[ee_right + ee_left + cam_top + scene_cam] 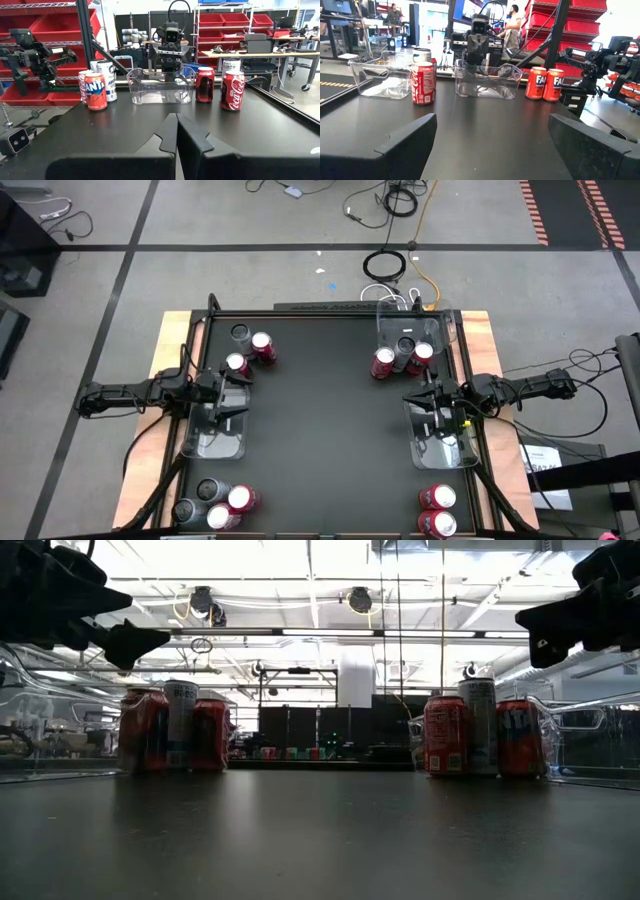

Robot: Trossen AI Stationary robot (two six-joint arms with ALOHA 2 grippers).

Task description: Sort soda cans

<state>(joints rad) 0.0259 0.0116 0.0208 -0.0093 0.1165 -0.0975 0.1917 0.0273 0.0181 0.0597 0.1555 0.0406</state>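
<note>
From above, the black counter carries soda cans in clusters at its corners, all upright, round tops facing the camera. At the far left, a dark can stands with two red ones; at the far right, three sit bunched at the clear tray. Four more cans crowd the near-left corner, two red ones the near-right. The left end effector hangs over a clear tray, fingers spread wide; the right end effector hangs over its own tray, fingers pressed together on nothing.

Down at counter level — only two far groups show, each a silver can between two red ones: one group to the left, another to the right. Both arms are dark shapes overhead. Labels too dim to read here.

Left wrist camera now: writing at last. A red Coca-Cola can stands upright beside a clear tray, and two orange-red cans show "FA". The wide-spread fingers frame the shot.

Right wrist camera: a Fanta can in front of a white can, a Coca-Cola can, a darker red can — every one upright. The fingers meet in the middle.
</note>
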